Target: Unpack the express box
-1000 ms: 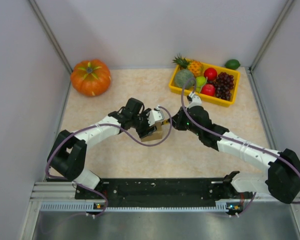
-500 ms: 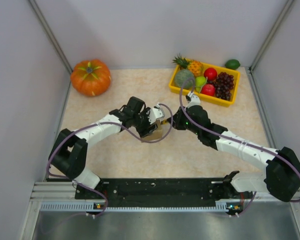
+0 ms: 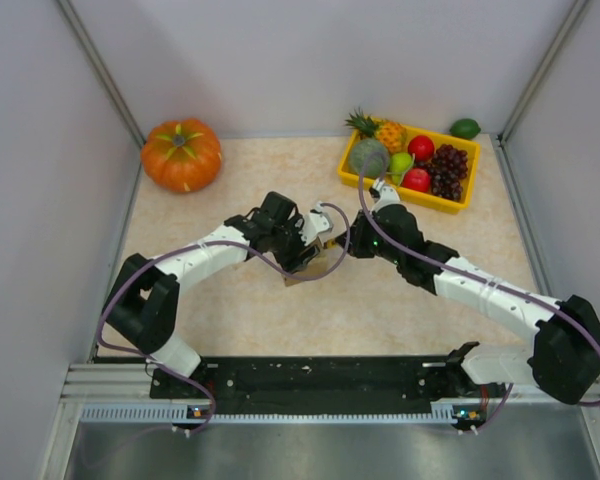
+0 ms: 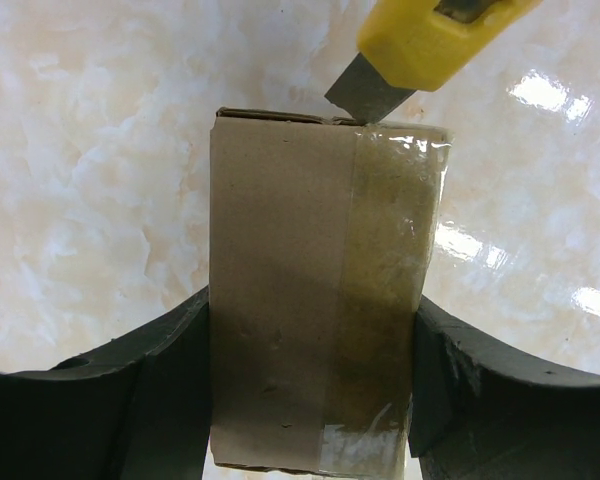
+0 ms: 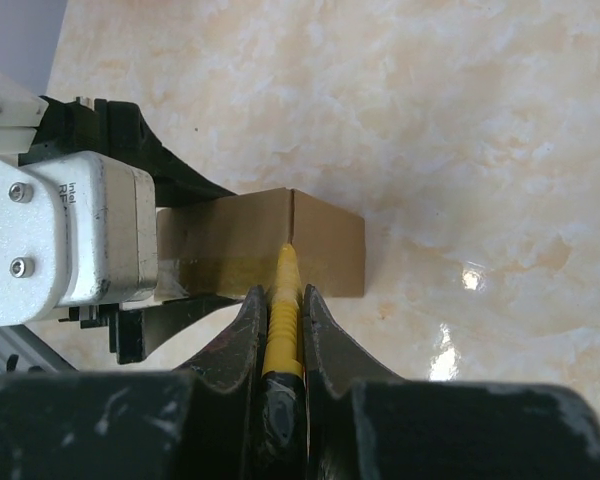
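Beige marbled tabletop point(image 3: 230, 320), plain grey walls all round, and all the action is dead centre. The express box point(image 4: 300, 220) is in the middle of the table, right between the two arms. It's well apart from the pumpkin point(image 3: 182, 154) in the back left corner and the yellow fruit tray point(image 3: 454, 203) at the back right, which has a lime point(image 3: 465, 128) lying behind it.

Orientation first: the box is longer than it is wide, and its long axis runs straight out from the left gripper point(image 4: 313, 330). One short end is tucked between its black fingers point(image 4: 150, 390) and the other points away toward the right arm. In the right wrist view that free end faces right. Can't tell whether the underside is actually on the table or just off it.

Looks-wise it's plain brown cardboard, no print, with a strip of clear glossy tape point(image 4: 390, 280) running the full length of the upper face, off to one side. Flaps look shut.

Left gripper is spread fairly wide but clamped on the box, one finger pressed against each long side. The right gripper point(image 5: 283, 335) is squeezed tight around a yellow utility knife point(image 5: 285, 290), handle pinched between the fingers. Its short grey blade point(image 4: 365, 93) sticks out, and the tip touches the box's far top edge, right where the tape strip begins.
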You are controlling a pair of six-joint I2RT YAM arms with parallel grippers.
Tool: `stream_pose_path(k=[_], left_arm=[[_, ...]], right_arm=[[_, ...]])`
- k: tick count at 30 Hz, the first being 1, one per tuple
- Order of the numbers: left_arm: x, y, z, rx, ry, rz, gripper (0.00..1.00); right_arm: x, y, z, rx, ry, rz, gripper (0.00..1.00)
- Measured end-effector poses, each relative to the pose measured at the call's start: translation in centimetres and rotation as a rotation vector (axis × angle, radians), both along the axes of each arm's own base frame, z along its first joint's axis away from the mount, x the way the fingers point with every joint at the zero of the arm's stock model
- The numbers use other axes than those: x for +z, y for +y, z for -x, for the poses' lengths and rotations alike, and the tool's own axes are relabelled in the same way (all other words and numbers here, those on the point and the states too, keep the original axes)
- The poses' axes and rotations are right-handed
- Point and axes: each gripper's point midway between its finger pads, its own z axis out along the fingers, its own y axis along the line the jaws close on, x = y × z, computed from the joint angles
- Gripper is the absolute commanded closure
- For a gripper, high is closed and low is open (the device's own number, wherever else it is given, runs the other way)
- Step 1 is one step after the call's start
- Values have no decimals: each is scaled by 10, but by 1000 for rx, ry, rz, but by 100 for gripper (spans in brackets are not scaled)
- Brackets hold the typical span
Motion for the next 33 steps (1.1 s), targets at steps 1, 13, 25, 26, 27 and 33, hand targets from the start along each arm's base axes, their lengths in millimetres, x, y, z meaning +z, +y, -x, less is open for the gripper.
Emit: stream_pose_path(k=[1,13,25,26,27,33], left_arm=[[0,0,0,1,0,-2,61],[-1,1,-1,11,-7,-11,62],[0,2,3,-18,-52,13,63],[0,3,3,-20,-57,14,63],[0,3,4,-23,-62,15,63],[1,5,5,-48,-90,24,64]], right_arm=[[1,0,1,9,2,5,100],[-2,0,13,90,35,61,100],[-1,0,15,91,42,58,100],[-1,0,15,88,46,54,100],[-1,0,15,86,49,50,100],[4,-1,14,59,47,28,100]])
